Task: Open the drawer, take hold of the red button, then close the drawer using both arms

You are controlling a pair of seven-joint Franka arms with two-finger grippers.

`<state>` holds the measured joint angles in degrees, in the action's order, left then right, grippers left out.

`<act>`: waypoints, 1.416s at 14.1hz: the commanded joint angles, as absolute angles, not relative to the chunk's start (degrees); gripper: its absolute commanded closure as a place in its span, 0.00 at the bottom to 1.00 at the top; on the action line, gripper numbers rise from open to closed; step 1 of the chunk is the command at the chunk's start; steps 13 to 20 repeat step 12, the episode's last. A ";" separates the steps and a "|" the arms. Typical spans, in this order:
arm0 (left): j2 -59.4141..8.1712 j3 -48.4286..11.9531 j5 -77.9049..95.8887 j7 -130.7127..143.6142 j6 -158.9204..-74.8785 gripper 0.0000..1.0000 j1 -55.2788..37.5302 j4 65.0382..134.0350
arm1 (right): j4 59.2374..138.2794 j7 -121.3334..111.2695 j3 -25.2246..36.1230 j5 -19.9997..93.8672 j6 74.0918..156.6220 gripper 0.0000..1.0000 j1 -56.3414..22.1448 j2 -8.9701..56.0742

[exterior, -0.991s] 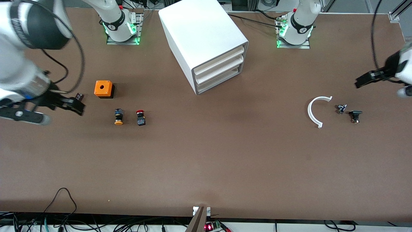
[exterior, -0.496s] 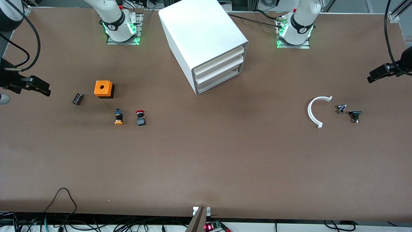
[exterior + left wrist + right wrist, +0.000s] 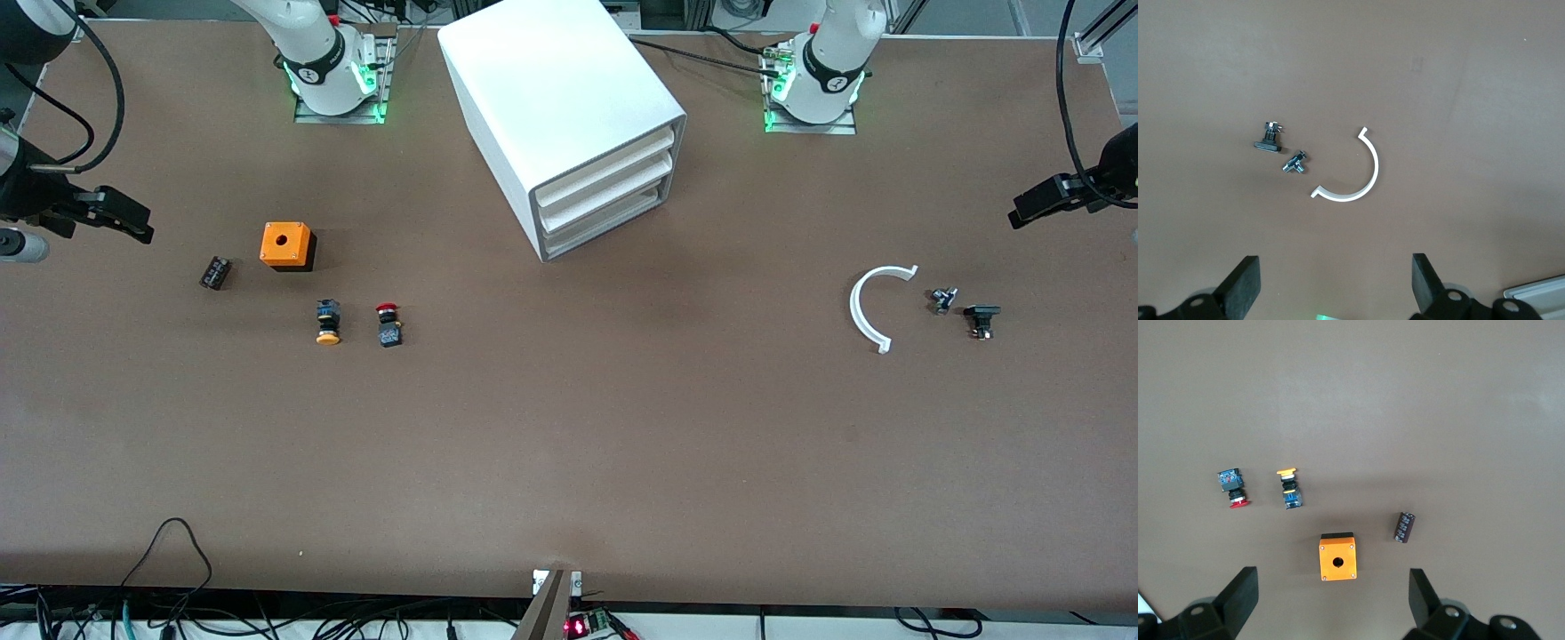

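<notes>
Cabinet [image 3: 569,116] sits top centre of front view, angled; its three stacked drawers all pushed in, incl. the drawer [image 3: 605,197] in the middle slot.

Button [image 3: 388,324] w/ red cap lies on table [image 3: 569,444], left-centre of front view, just beside the yellow-capped button [image 3: 328,322]. Orange cube [image 3: 286,245] above those two in frame, small dark component [image 3: 215,272] near it toward the frame's left edge.

Right gripper [image 3: 120,216] at far left edge of front view, up in the air over bare table, well apart from the button; nothing in it. Right wrist view: fingers [image 3: 1238,597] spread wide, the button [image 3: 1231,487] visible mid-left of that frame w/ orange cube [image 3: 1337,557] lower centre.

Left gripper [image 3: 1036,203] at far right edge of front view, over bare table, empty. Left wrist view: fingers [image 3: 1243,285] spread wide; white curved piece [image 3: 1351,173], small metal part [image 3: 1295,162] and black part [image 3: 1269,138] lie mid-frame. In front view those three sit right-centre, well apart from the button and the cabinet.
</notes>
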<state>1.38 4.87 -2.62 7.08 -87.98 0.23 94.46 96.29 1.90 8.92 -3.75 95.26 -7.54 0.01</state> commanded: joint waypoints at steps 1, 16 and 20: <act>0.61 4.83 -1.93 6.15 -85.17 0.00 -0.35 91.50 | 100.02 1.05 9.93 -1.94 96.50 0.00 -7.38 -3.34; 0.62 4.22 -2.02 5.80 -85.17 0.00 0.00 91.41 | 99.05 -0.80 10.02 -2.20 95.98 0.00 -7.91 -2.73; 0.62 4.22 -2.02 5.80 -85.17 0.00 0.00 91.41 | 99.05 -0.80 10.02 -2.20 95.98 0.00 -7.91 -2.73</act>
